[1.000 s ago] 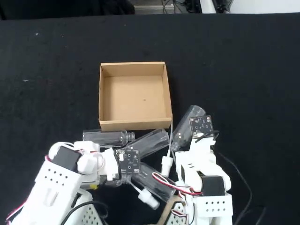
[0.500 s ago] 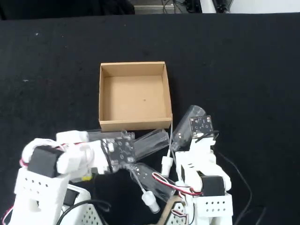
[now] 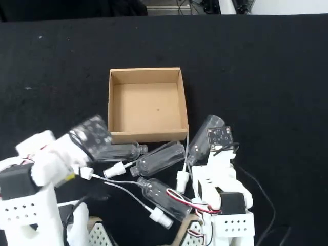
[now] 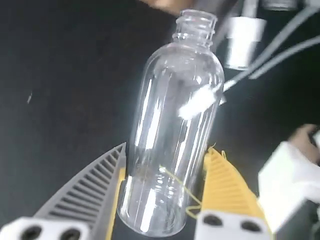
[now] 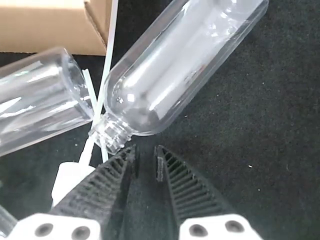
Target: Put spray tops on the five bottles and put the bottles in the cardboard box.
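Note:
An uncapped clear bottle lies between the grey and yellow fingers of my left gripper, which is shut on its lower body. In the high view this bottle is held in the air to the left of the cardboard box, which is empty. A second bottle has a loose white spray top by its neck, and a third near the arm bases is uncapped too. My right gripper is shut on nothing, just short of the open neck of a fourth bottle. A loose spray top lies beside it.
Another loose spray top with its thin tube lies by the left arm. The right arm stands at the front of the black table. Bare black cloth stretches behind and to the right of the box.
The left arm has swung from above the bottle pile in the middle to the left. It now holds the uncapped bottle. This uncovered loose spray tops. The right arm has kept still.

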Controlling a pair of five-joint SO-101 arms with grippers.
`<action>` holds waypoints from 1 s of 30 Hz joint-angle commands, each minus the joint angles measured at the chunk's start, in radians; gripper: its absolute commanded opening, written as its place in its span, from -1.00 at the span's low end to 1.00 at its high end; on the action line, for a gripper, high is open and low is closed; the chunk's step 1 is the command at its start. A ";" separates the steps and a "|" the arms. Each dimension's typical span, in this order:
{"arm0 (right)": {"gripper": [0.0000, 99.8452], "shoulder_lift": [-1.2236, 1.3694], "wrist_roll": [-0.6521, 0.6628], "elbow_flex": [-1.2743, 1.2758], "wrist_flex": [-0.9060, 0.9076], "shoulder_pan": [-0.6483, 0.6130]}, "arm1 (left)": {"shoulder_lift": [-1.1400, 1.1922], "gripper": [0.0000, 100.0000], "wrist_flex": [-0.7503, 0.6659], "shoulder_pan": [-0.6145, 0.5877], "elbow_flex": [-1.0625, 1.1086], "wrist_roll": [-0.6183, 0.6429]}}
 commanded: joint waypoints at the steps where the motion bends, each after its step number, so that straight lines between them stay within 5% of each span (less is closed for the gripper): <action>1: -0.91 -0.096 0.005 -0.007 0.008 0.025 | 0.006 -0.79 -0.138 -0.160 0.021 0.150; 7: -0.91 -0.096 0.005 -0.007 0.008 0.025 | 0.015 -0.79 -0.505 -0.490 0.300 0.334; 12: -0.91 -0.096 0.005 -0.007 0.003 0.025 | 0.017 -0.79 -0.763 -0.710 0.542 0.368; 17: -0.91 -0.096 0.052 -0.008 -0.063 0.025 | 0.018 -0.79 -0.806 -0.835 0.601 0.370; 25: -0.91 -0.096 0.528 -0.022 -0.218 0.028 | 0.026 -0.79 -0.798 -0.895 0.642 0.399; 30: -0.91 -0.096 0.463 -0.185 -0.195 0.026 | 0.183 -0.79 -0.752 -0.906 0.539 0.482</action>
